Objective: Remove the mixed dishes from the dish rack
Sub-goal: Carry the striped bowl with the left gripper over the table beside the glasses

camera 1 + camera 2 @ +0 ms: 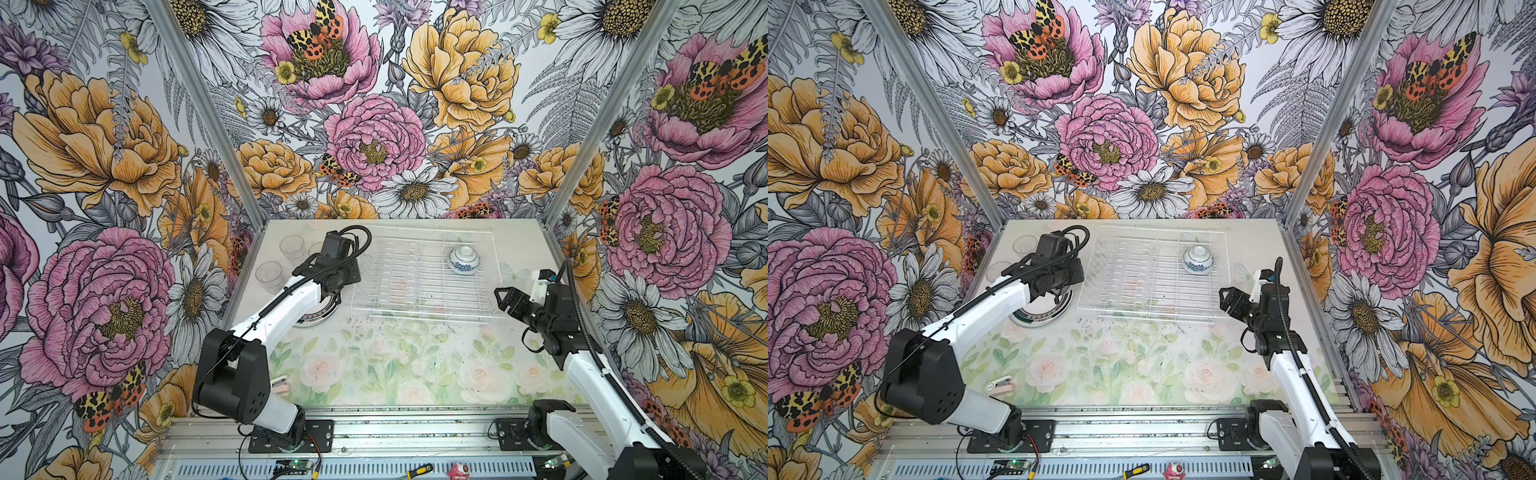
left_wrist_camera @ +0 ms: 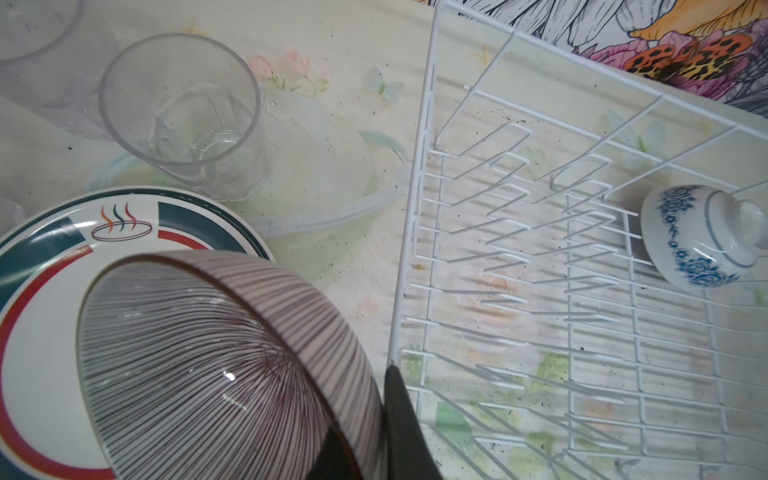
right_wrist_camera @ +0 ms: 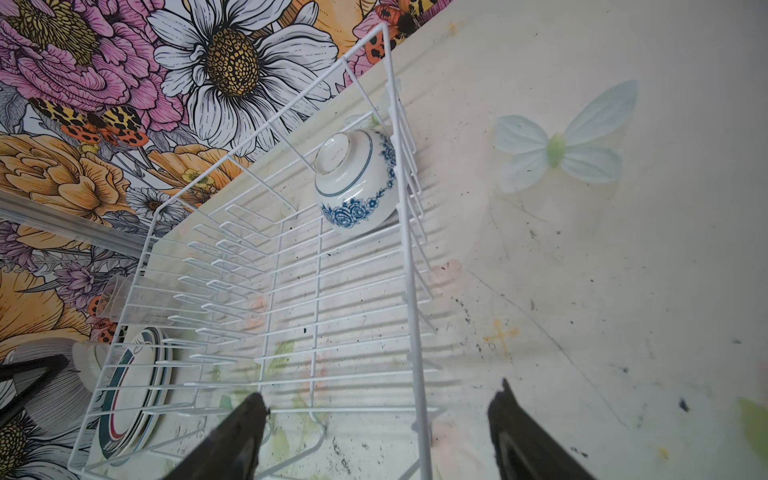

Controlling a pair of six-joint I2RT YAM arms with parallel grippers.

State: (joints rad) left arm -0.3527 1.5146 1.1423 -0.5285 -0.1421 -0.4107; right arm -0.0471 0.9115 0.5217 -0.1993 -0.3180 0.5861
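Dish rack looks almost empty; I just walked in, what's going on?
The left gripper is shut on a striped bowl, over the plates beside the dish rack. The right gripper hangs open and empty by the rack's right side. One blue-flowered bowl lies upside down in the rack; glasses stand left of it.

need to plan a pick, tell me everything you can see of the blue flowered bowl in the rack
The small bowl looks like glossy white ceramic, with a blue flower band near its rim and a blue line by the foot ring. It sits upside down on the floor wires of the dish rack, in its far right part, close to the side wall. No fingers touch it.
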